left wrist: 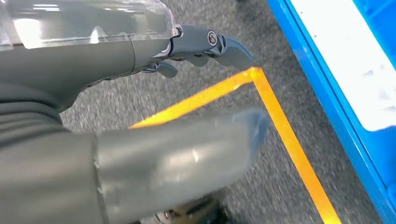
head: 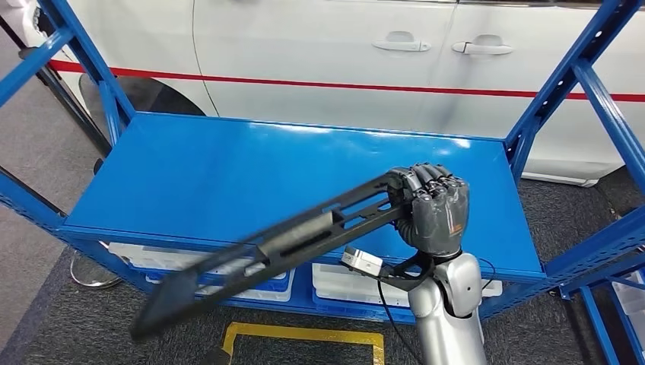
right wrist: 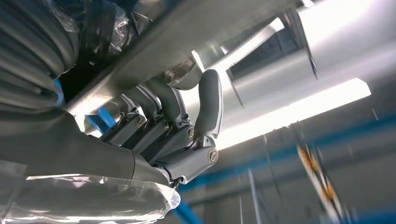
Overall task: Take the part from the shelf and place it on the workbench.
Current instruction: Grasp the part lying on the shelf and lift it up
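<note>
Grasping long black part [head: 281,247]: right hand [head: 433,209], fingers [right wrist: 161,133] wrapped round one end. Part slanted down toward robot's left, over front edge of blue shelf [head: 228,175], far end past edge above grey floor [left wrist: 196,84]. Left hand [left wrist: 140,93] hung over floor near yellow tape [left wrist: 280,130], fingers apart, grasping nothing. White car [head: 342,53] stood behind shelf.

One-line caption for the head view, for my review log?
Right hand grips one end of a long black slotted part, held slanting above the front edge of the blue shelf, white car behind.
</note>
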{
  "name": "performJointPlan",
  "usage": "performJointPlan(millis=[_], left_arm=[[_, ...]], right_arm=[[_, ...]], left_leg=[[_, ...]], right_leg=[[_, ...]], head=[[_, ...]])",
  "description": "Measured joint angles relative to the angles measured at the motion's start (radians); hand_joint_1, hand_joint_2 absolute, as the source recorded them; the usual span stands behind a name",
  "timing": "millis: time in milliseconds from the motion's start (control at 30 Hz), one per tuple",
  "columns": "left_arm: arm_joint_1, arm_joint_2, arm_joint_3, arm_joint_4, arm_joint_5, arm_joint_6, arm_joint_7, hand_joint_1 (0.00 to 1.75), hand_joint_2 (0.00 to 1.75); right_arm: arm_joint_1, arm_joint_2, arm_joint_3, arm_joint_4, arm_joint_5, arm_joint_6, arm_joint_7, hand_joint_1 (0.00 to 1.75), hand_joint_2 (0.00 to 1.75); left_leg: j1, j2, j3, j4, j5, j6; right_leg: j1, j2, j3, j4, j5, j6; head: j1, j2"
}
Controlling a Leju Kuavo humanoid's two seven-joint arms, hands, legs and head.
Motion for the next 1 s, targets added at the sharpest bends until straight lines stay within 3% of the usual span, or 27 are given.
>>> performJointPlan(millis=[67, 200, 267, 333, 400, 433, 533, 600, 667, 733, 867, 900, 933, 1000], left_arm=[[0.002, -0.001, 0.006, 0.0, 0.009, -0.031, -0.002, 0.0, 1.75], [0.002, -0.001, 0.013, 0.0, 0.016, -0.068, -0.003, 0.0, 1.75], [0.002, -0.002, 0.015, 0.0, 0.019, -0.078, -0.004, 0.0, 1.75], [0.003, -0.003, 0.018, 0.0, 0.023, -0.086, -0.004, 0.0, 1.75], [0.006, -0.005, 0.022, 0.0, 0.027, -0.094, -0.004, 0.0, 1.75], [0.006, -0.005, 0.023, 0.0, 0.029, -0.098, -0.005, 0.0, 1.75], [0.006, -0.005, 0.024, 0.0, 0.025, -0.103, -0.006, 0.0, 1.75], [0.009, -0.007, 0.025, 0.0, 0.013, -0.096, -0.002, 0.0, 1.75], [0.014, -0.008, 0.024, 0.001, -0.003, -0.083, 0.006, 0.0, 1.75], [0.016, -0.012, 0.022, 0.001, -0.013, -0.074, 0.013, 0.0, 1.75], [0.016, -0.016, 0.019, 0.002, -0.021, -0.074, 0.019, 0.0, 1.75], [0.017, -0.016, 0.018, 0.002, -0.022, -0.078, 0.019, 0.0, 1.75], [0.017, -0.017, 0.018, 0.002, -0.02, -0.085, 0.019, 0.0, 1.75], [0.017, -0.02, 0.018, 0.002, -0.015, -0.101, 0.022, 0.0, 1.75]], right_arm=[[0.002, 0.014, 0.012, -0.047, -0.019, 0.001, -0.027, 1.75, 1.75], [0.003, 0.03, 0.05, -0.106, -0.031, 0.001, -0.038, 1.75, 1.75], [-0.002, 0.032, 0.069, -0.126, -0.03, 0.001, -0.037, 1.75, 1.75], [-0.008, 0.033, 0.081, -0.137, -0.034, 0.001, -0.036, 1.75, 1.75], [-0.015, 0.033, 0.088, -0.142, -0.045, 0.001, -0.036, 1.75, 1.75], [-0.019, 0.033, 0.091, -0.146, -0.053, 0.001, -0.036, 1.75, 1.75], [-0.032, 0.034, 0.098, -0.158, -0.071, 0.001, -0.032, 1.75, 1.75], [-0.035, 0.034, 0.105, -0.165, -0.073, 0.002, -0.027, 1.75, 1.75], [-0.035, 0.034, 0.111, -0.168, -0.068, 0.002, -0.024, 1.75, 1.75], [-0.035, 0.034, 0.115, -0.171, -0.063, 0.002, -0.023, 1.75, 1.75], [-0.034, 0.034, 0.116, -0.173, -0.056, 0.002, -0.023, 1.75, 1.75], [-0.033, 0.034, 0.116, -0.173, -0.052, 0.002, -0.023, 1.75, 1.75], [-0.032, 0.033, 0.116, -0.173, -0.049, 0.002, -0.023, 1.75, 1.75], [-0.029, 0.033, 0.116, -0.174, -0.044, 0.002, -0.023, 1.75, 1.75]], left_leg=[[-0.003, -0.002, -0.003, 0.005, -0.005, -0.01], [0.0, 0.002, -0.007, 0.017, -0.02, -0.033], [0.003, 0.006, -0.042, 0.099, -0.071, -0.042], [0.004, 0.006, -0.104, 0.229, -0.129, -0.047], [0.004, 0.007, -0.129, 0.279, -0.129, -0.049], [0.004, 0.007, -0.112, 0.243, -0.099, -0.047], [0.001, 0.006, -0.023, 0.054, -0.014, -0.034], [-0.004, 0.005, -0.002, 0.005, -0.007, -0.025], [-0.005, 0.005, -0.002, -0.002, 0.0, -0.016], [0.0, 0.006, 0.002, -0.012, 0.008, -0.005], [0.0, 0.008, 0.001, -0.015, 0.011, 0.006], [-0.001, 0.008, 0.0, -0.013, 0.011, 0.006], [-0.001, 0.008, 0.0, -0.011, 0.01, 0.006], [-0.001, 0.007, 0.0, -0.007, 0.006, 0.005]], right_leg=[[0.004, 0.002, 0.031, -0.072, 0.016, -0.009], [0.004, 0.005, 0.036, -0.083, 0.017, -0.027], [0.002, 0.002, 0.04, -0.089, 0.018, -0.035], [0.004, 0.0, 0.04, -0.088, 0.017, -0.039], [0.005, 0.0, 0.04, -0.086, 0.016, -0.04], [0.005, 0.0, 0.041, -0.085, 0.016, -0.04], [0.006, 0.002, 0.043, -0.083, 0.014, -0.034], [0.008, 0.002, 0.041, -0.084, 0.016, -0.025], [0.009, 0.003, 0.04, -0.086, 0.018, -0.015], [0.009, 0.003, 0.032, -0.065, 0.001, -0.005], [0.008, 0.002, -0.061, 0.135, -0.098, 0.004], [0.008, 0.001, -0.073, 0.159, -0.098, 0.004], [0.008, 0.001, -0.067, 0.148, -0.081, 0.002], [0.009, 0.001, -0.015, 0.042, -0.022, -0.006]], head=[[0.0, 0.0], [-0.001, 0.0], [-0.001, 0.0], [-0.001, 0.0], [-0.001, 0.0], [-0.001, 0.0], [-0.001, 0.0], [-0.001, 0.0], [-0.001, 0.0], [0.0, 0.0], [0.0, 0.0], [0.0, 0.0], [0.0, 0.0], [0.0, 0.0]])
